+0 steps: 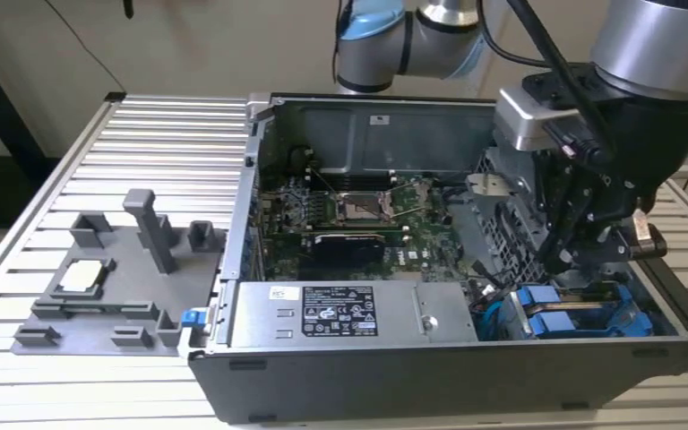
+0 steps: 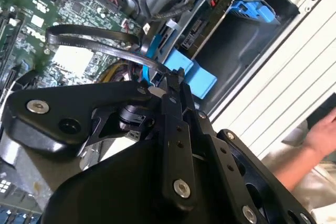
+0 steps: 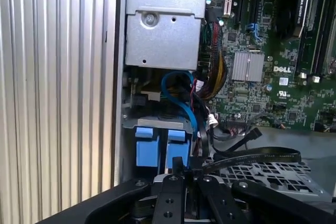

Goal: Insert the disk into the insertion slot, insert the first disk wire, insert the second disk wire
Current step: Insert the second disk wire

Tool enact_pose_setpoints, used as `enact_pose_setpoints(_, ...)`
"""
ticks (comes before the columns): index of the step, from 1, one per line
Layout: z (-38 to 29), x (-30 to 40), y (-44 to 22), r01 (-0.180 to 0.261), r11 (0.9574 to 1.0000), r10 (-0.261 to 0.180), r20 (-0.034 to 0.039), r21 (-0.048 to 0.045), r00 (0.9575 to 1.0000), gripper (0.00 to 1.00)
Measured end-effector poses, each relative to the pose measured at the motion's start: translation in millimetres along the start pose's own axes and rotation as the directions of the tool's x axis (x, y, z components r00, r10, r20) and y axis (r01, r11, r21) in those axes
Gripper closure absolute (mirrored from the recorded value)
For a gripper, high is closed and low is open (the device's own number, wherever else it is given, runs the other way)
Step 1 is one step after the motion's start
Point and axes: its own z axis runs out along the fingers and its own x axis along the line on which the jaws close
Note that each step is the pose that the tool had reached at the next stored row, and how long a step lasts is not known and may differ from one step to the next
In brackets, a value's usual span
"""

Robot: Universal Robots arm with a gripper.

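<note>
Taking the exterior view from its left: a grey fixture (image 1: 111,287) sits on the slatted table (image 1: 165,134), just beside the open computer case (image 1: 440,376). Inside the case, the power-supply box (image 1: 350,313) lies along the near wall, with the motherboard (image 1: 356,215) behind it. Further toward the exterior view's right, still inside the case, the blue handles of the disk (image 1: 571,313) show side by side, seated in the insertion slot (image 1: 505,237) of the perforated drive cage. The gripper (image 1: 583,264) hangs directly above those handles.

In the first wrist view the disk (image 3: 157,148) handles sit just ahead of the gripper (image 3: 184,174), whose jaws look pinched together around a black flat wire (image 3: 257,157) that loops off beside the cage. The disk step appears done; the work in hand seems to be a wire insertion. Judging from this, the connector must line up squarely with the disk's port before any push.
</note>
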Motion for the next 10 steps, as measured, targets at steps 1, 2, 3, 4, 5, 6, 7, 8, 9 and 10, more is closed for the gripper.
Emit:
enact_pose_setpoints(1,0.3,1.0,-1.9,0.000,1.0000,0.000,0.0053,-0.0031,1.0000,0.84)
enact_pose_setpoints(2,0.7,2.0,-3.9,-0.001,1.0000,0.001,0.0103,-0.0060,0.9999,0.84)
enact_pose_setpoints(3,1.0,2.9,-6.0,-0.001,1.0000,0.001,0.0143,-0.0086,0.9999,0.84)
enact_pose_setpoints(4,1.5,4.0,-8.0,-0.001,0.9999,0.001,0.0183,-0.0113,0.9998,0.84)
enact_pose_setpoints(5,2.0,5.1,-10.0,-0.001,0.9999,0.002,0.0214,-0.0143,0.9998,0.84)
enact_pose_setpoints(6,2.6,6.3,-12.0,-0.001,0.9998,0.002,0.0243,-0.0174,0.9997,0.84)
enact_pose_setpoints(7,3.3,7.6,-14.0,-0.001,0.9998,0.002,0.0269,-0.0207,0.9996,0.84)
enact_pose_setpoints(8,4.1,8.9,-16.2,-0.001,0.9997,0.002,0.0297,-0.0241,0.9996,0.84)
enact_pose_setpoints(9,4.8,10.2,-18.2,-0.002,0.9996,0.002,0.0324,-0.0270,0.9995,0.84)
enact_pose_setpoints(10,5.7,11.4,-20.3,-0.002,0.9996,0.003,0.0353,-0.0296,0.9994,0.84)
